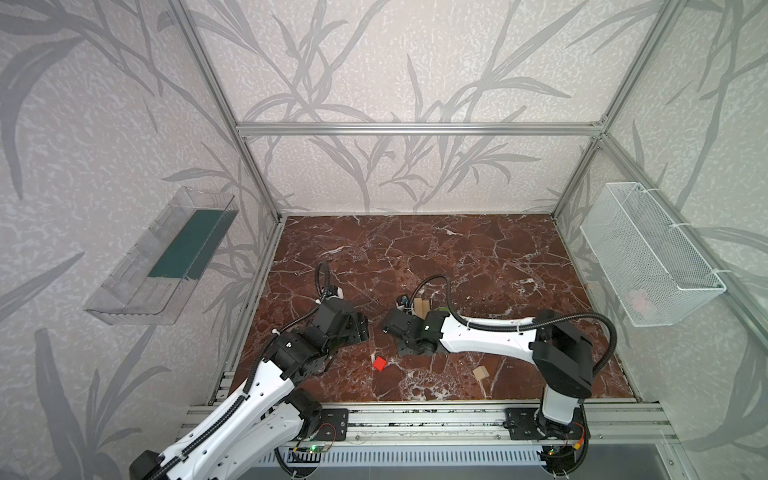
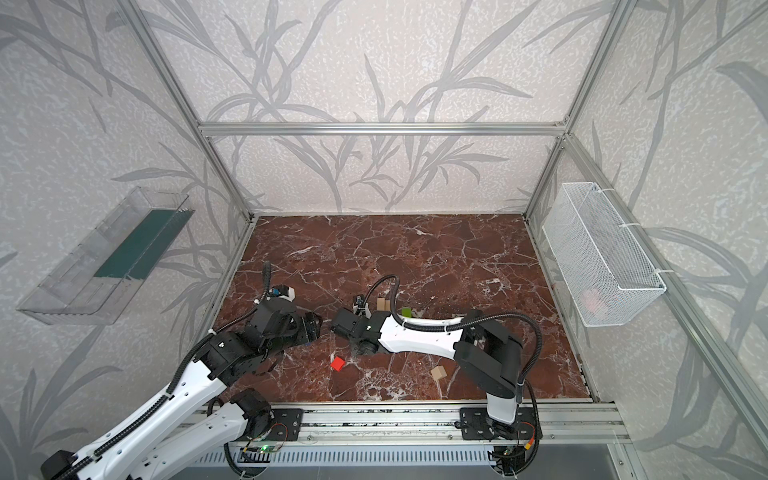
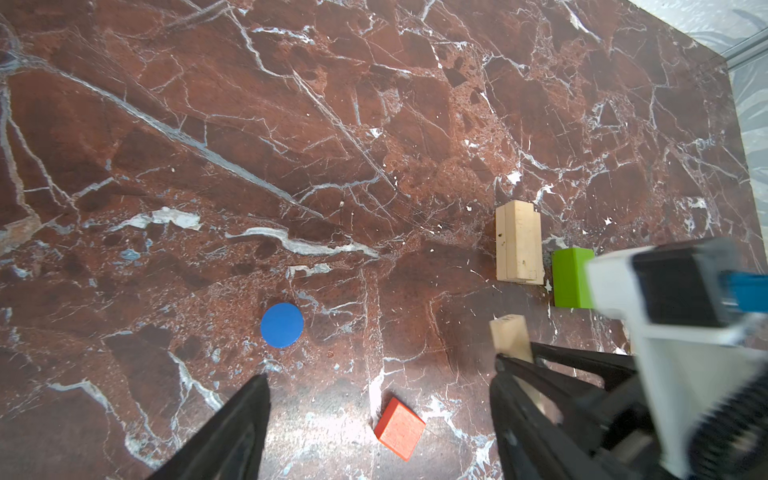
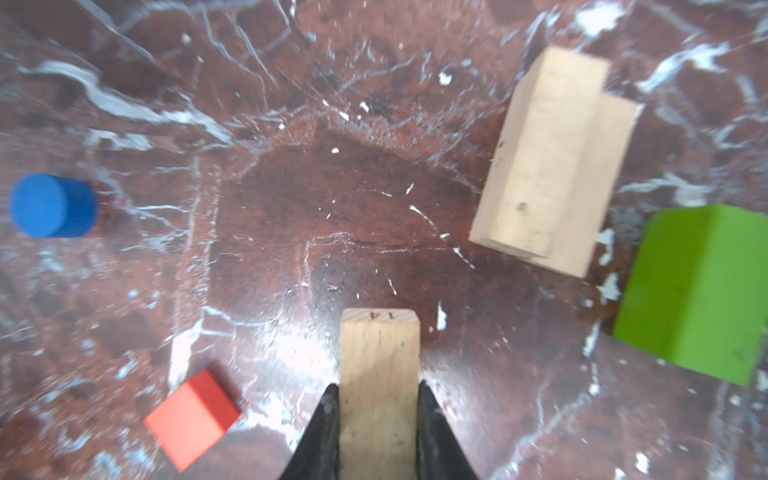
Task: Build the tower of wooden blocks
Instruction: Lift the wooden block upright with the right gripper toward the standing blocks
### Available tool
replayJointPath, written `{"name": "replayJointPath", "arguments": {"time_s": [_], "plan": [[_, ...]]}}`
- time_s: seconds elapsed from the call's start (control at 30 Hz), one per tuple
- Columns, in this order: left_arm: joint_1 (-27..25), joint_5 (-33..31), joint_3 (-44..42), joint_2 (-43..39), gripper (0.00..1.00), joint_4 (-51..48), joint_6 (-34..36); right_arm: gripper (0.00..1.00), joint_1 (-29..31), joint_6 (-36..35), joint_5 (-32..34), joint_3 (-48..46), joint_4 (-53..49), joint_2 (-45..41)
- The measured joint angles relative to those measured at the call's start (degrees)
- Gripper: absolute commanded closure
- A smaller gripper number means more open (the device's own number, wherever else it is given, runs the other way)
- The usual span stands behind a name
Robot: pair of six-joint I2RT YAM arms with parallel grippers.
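Note:
My right gripper (image 4: 378, 390) is shut on a pale wood bar (image 4: 379, 357), held above the marble floor; the same bar (image 3: 509, 336) shows in the left wrist view. Two pale bars (image 4: 548, 166) lie stacked with a lime-green bar (image 4: 698, 291) beside them, and both top views show the stack (image 1: 422, 307) behind the right wrist. A blue disc (image 3: 281, 325) lies apart from them. My left gripper (image 3: 380, 374) is open behind and to the left of the red block (image 3: 400, 428), holding nothing. The pale wedge (image 1: 481, 372) sits near the front, right of the red block (image 1: 380, 363).
A white wire basket (image 1: 648, 257) hangs on the right wall and a clear plastic tray (image 1: 158, 257) on the left wall. An aluminium rail (image 1: 415, 415) with both arm bases borders the front of the marble floor (image 1: 457, 257). The two wrists are close together mid-floor.

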Motion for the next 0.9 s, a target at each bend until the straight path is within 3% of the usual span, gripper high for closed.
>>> {"name": "replayJointPath", "arguments": {"time_s": [0.27, 0.43, 0.9], "plan": [[0.0, 3.56, 0.2, 3.69, 0.19, 1.88, 1.16, 0.8, -0.74, 0.2, 2.45, -5.44, 0.28, -11.21], [0.0, 7.13, 0.74, 7.98, 0.2, 5.6, 1.92, 0.8, -4.96, 0.17, 2.93, -8.63, 0.42, -16.17], [0.0, 12.31, 2.95, 19.23, 0.2, 14.84, 3.82, 0.8, -15.52, -1.84, -1.27, -10.19, 5.77, -13.14]]}}
